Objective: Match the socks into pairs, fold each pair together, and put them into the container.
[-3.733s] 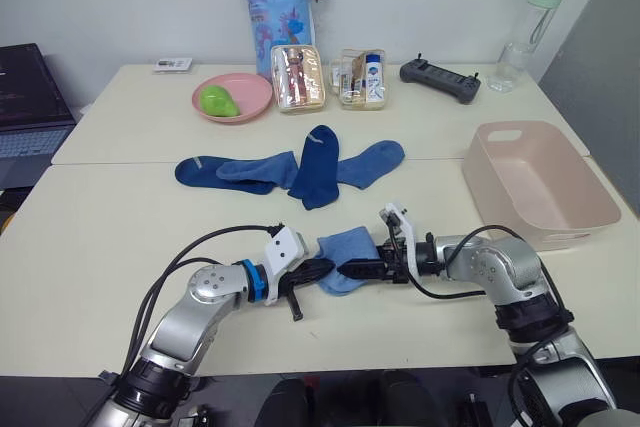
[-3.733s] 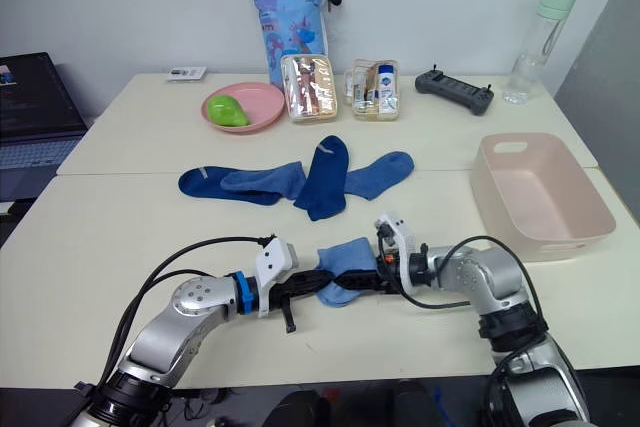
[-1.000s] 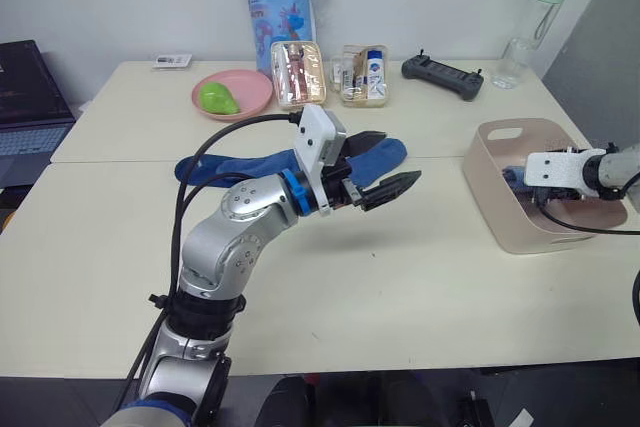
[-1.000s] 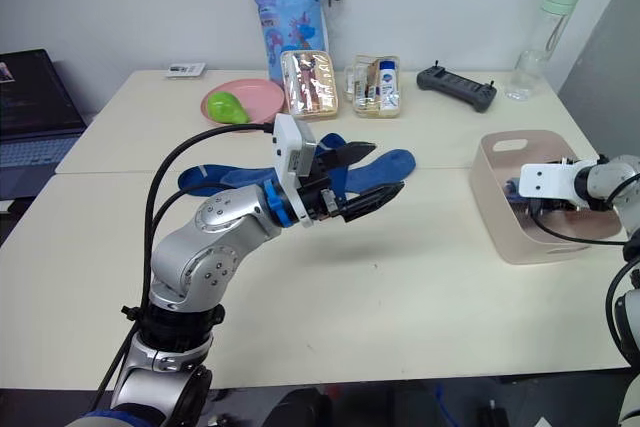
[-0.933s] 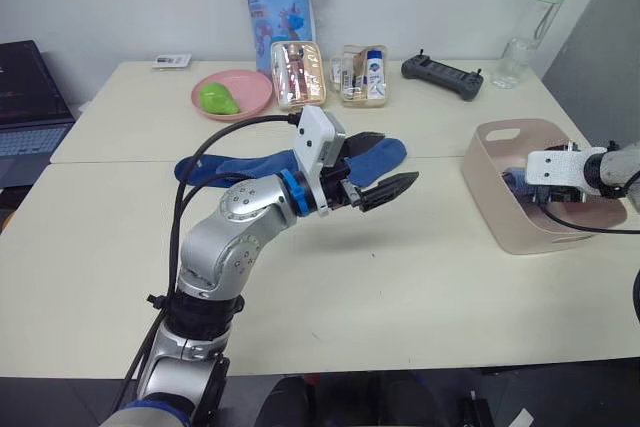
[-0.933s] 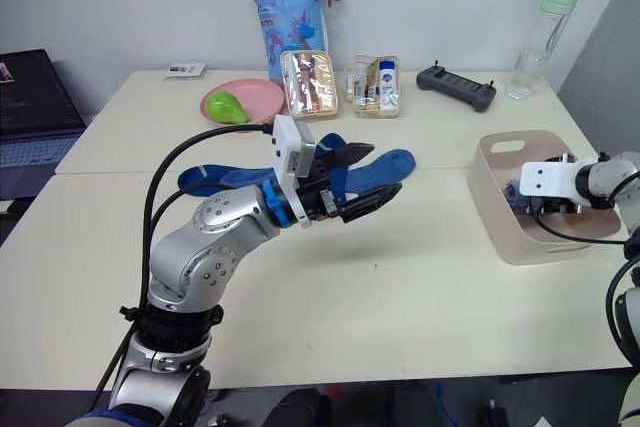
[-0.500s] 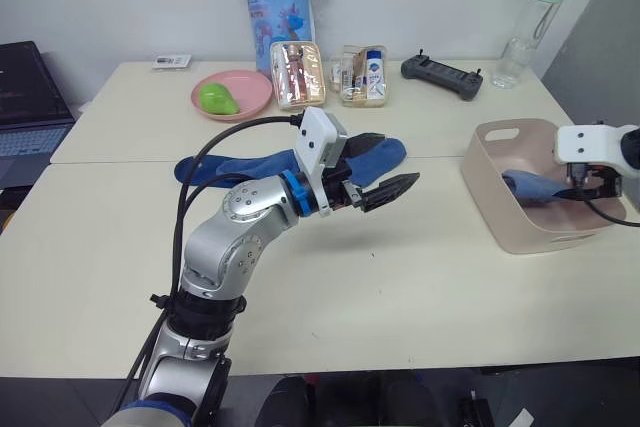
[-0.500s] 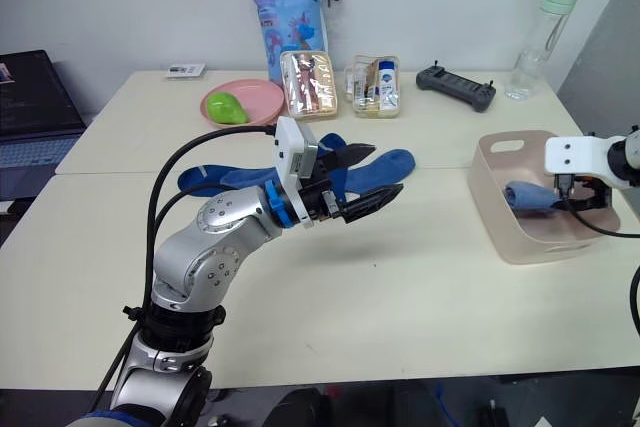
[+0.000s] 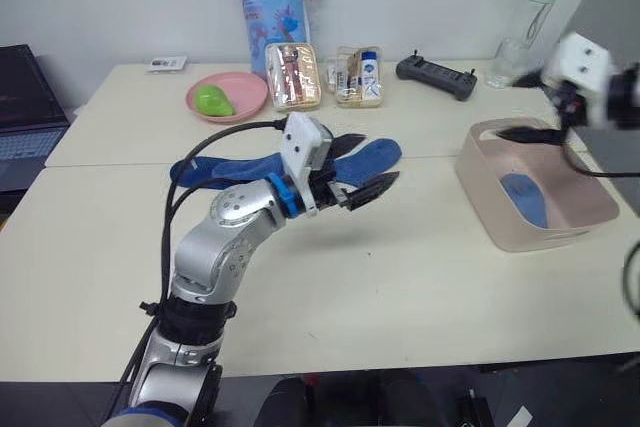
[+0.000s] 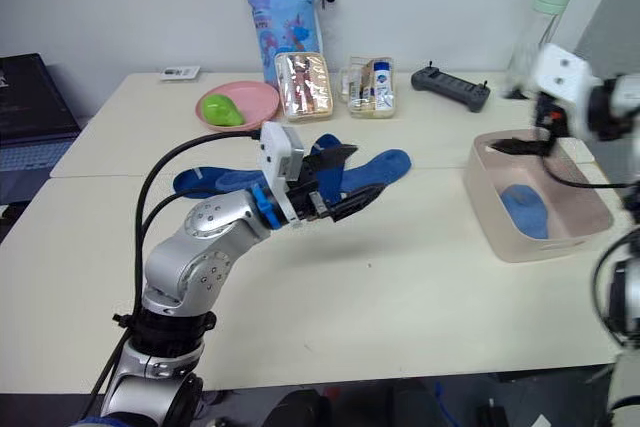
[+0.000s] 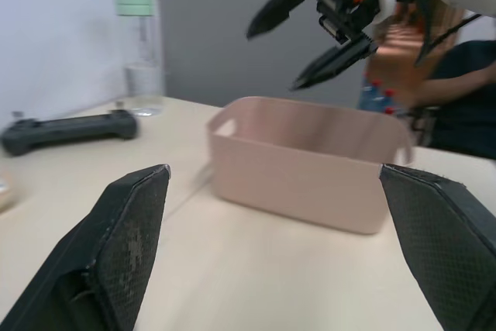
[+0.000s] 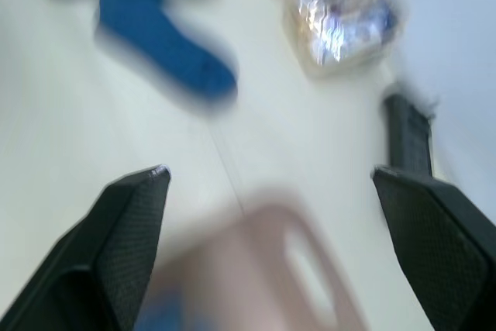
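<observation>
A folded light blue pair of socks [image 9: 524,197] lies on the floor of the pink container [image 9: 478,197] at the table's right. My right gripper [image 9: 528,125] hangs open and empty above the container's far rim; the left wrist view shows its jaws [image 11: 310,32] spread. More blue socks [image 9: 232,168] lie in a row across the middle of the table, one end [image 9: 377,154] poking out past my left gripper. My left gripper [image 9: 358,173] hovers open and empty just in front of that row, pointing toward the container [image 11: 310,168].
Along the far edge stand a pink plate [image 9: 226,97] with a green fruit, a tall patterned bag [image 9: 274,2], two clear boxes [image 9: 322,75], a black controller [image 9: 435,75] and a bottle [image 9: 522,19]. A laptop [image 9: 20,107] sits far left. A person [image 11: 457,106] is beyond the container.
My right gripper has risen out of the container toward its far rim, leaving the folded pair lying inside. The left arm has risen and its gripper has opened; the head view shifted slightly.
</observation>
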Available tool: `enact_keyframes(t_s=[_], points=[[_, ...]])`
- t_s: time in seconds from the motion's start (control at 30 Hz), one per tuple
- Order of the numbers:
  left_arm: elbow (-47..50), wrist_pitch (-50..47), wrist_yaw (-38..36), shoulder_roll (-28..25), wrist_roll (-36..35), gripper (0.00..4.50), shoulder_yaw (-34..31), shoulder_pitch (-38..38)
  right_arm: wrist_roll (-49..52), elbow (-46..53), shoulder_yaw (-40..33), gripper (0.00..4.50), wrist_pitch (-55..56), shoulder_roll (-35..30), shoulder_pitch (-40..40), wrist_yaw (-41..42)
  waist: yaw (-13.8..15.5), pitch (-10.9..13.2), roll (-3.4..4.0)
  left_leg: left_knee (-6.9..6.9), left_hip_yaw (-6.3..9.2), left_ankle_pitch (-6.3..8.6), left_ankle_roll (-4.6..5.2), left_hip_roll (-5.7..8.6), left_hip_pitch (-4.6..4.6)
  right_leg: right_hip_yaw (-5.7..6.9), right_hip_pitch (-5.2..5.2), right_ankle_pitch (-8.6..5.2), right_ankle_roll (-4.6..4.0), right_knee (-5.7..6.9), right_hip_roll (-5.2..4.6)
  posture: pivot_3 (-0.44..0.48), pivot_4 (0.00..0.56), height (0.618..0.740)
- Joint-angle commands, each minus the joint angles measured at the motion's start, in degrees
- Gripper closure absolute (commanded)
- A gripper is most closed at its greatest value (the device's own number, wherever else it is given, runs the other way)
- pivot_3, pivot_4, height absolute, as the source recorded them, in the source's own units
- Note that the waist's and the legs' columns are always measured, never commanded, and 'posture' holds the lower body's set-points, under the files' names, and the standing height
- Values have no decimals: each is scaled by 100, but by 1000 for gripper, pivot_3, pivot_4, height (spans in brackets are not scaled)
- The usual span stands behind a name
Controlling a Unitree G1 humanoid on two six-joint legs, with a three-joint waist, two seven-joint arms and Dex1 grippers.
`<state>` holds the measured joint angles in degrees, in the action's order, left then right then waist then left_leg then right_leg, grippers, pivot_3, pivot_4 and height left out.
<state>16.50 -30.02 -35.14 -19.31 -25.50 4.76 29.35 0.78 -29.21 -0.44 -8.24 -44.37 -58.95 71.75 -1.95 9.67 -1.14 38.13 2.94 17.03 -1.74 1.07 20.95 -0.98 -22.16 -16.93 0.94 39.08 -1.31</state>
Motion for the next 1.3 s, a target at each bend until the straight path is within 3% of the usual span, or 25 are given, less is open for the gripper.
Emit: enact_keyframes(t_s=[0.03,0.17,0.23,0.33,0.47,0.7,0.83,1.3], points=[[-17,347,259,-158,304,0,-347,-281,647,1370,-418,39,-1041,475,631,-794,44,0,1,3,9,-3,-5,-1,4,8,-1,0,0,2,1,0,150,740],[233,599,571,-440,533,0,-913,-1303,850,3254,-290,39,-1832,1625,2022,-2118,168,-4,0,7,28,-3,-7,1,43,16,-25,0,-1,-12,-1,0,150,740],[394,695,693,-433,529,0,-1127,-1778,810,3735,-159,39,-1948,1836,2487,-2398,186,-5,2,19,27,-3,-7,8,101,13,-84,1,0,-6,-6,0,150,740],[565,959,854,-328,589,0,-1379,-2566,627,3958,-106,39,-1795,2126,3087,-3001,230,-6,4,72,41,-1,-2,16,177,26,-132,15,8,1,-11,0,150,740],[936,1379,1029,37,598,0,-1472,-3783,280,4205,69,39,-1159,2351,4367,-3685,245,-26,-10,78,37,5,10,19,152,19,-100,34,16,-12,-15,0,150,740],[980,1853,1201,334,762,0,-1438,-4545,224,4916,124,39,-875,2546,5841,-4250,200,-23,1,73,30,-13,53,15,122,17,-87,64,-4,2,-6,0,150,740],[891,1992,1169,332,800,0,-1387,-4677,267,5094,111,39,-927,2686,5983,-4447,157,-19,9,65,22,-14,56,9,38,11,-2,45,21,-10,2,0,150,740],[793,1941,1093,214,770,0,-1447,-4518,371,4819,82,39,-991,2576,5679,-4599,164,-19,8,61,24,-13,57,10,40,11,-3,59,-3,-10,3,0,150,740]])
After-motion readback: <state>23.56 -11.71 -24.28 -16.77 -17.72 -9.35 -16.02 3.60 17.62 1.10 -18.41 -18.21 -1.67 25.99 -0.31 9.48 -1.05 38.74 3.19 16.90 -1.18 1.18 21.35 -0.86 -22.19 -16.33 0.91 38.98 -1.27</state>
